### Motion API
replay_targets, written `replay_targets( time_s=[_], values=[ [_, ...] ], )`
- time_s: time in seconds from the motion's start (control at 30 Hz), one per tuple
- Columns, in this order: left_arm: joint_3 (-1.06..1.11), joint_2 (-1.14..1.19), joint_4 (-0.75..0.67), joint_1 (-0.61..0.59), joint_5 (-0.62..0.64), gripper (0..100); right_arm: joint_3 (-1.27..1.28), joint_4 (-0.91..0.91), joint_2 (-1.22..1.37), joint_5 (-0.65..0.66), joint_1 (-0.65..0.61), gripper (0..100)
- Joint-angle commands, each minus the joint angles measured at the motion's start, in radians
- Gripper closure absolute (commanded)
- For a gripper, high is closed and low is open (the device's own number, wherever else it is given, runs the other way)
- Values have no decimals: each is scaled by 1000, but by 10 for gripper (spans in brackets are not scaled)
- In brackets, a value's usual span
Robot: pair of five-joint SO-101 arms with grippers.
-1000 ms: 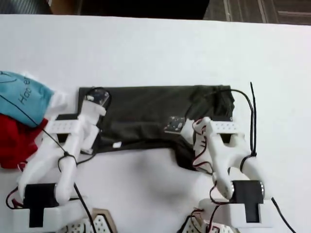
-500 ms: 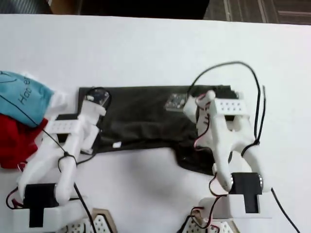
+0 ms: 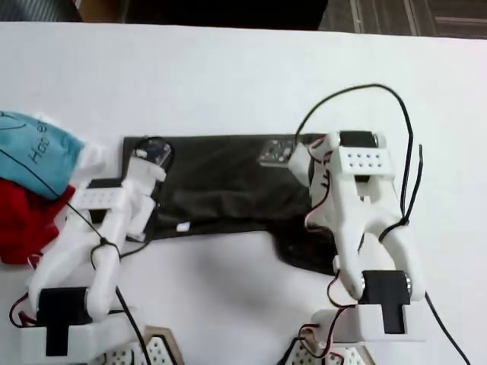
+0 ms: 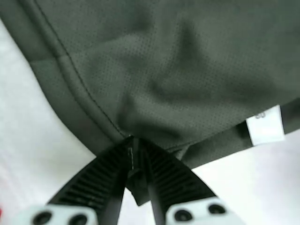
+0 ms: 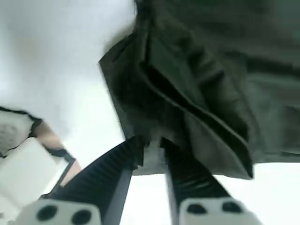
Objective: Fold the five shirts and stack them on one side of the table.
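High view: the dark shirt (image 3: 221,182) lies spread in the middle of the surface (image 3: 243,76). We judge it soft and light, best taken by its hems and corners. The right arm has swung to its far edge within a second.

Left wrist view: the left claw (image 4: 133,157) is pinched shut on the hem.

Right wrist view: the right claw (image 5: 150,145), nearly closed, is over the cloth.

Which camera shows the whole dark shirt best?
The high view: the dark shirt lies spread across the table, nearly all of it visible. The left wrist view shows its hem and white tag close up, the hem pinched in the left gripper. The right wrist view shows a rumpled, folded corner beside the right gripper.
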Motion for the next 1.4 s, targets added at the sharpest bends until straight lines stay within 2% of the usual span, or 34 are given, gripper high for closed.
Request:
replay_targets(
  time_s=[0.0, 0.17, 0.33, 0.47, 0.6, 0.67, 0.87, 1.2, 1.37],
  values=[
    [-7, 8, -21, -12, 2, 975, 55, 21, -13, 14, -7, 818],
    [-7, 8, -21, -12, 2, 975, 190, 4, -79, 74, -73, 828],
    [-7, 8, -21, -12, 2, 975, 238, -104, -113, 71, -107, 827],
    [-7, 8, -21, -12, 2, 975, 258, -99, -113, 18, -130, 827],
    [-7, 8, -21, -12, 2, 975, 377, -113, -120, 11, -199, 827],
    [-7, 8, -21, -12, 2, 975, 450, -183, -120, 9, -226, 828],
    [-7, 8, -21, -12, 2, 975, 542, -387, -111, -43, -226, 827],
    [-7, 8, -21, -12, 2, 975, 542, -461, -111, -46, -223, 828],
    [-7, 8, -20, -12, 2, 975, 483, -486, -97, -40, -147, 828]
  ],
)
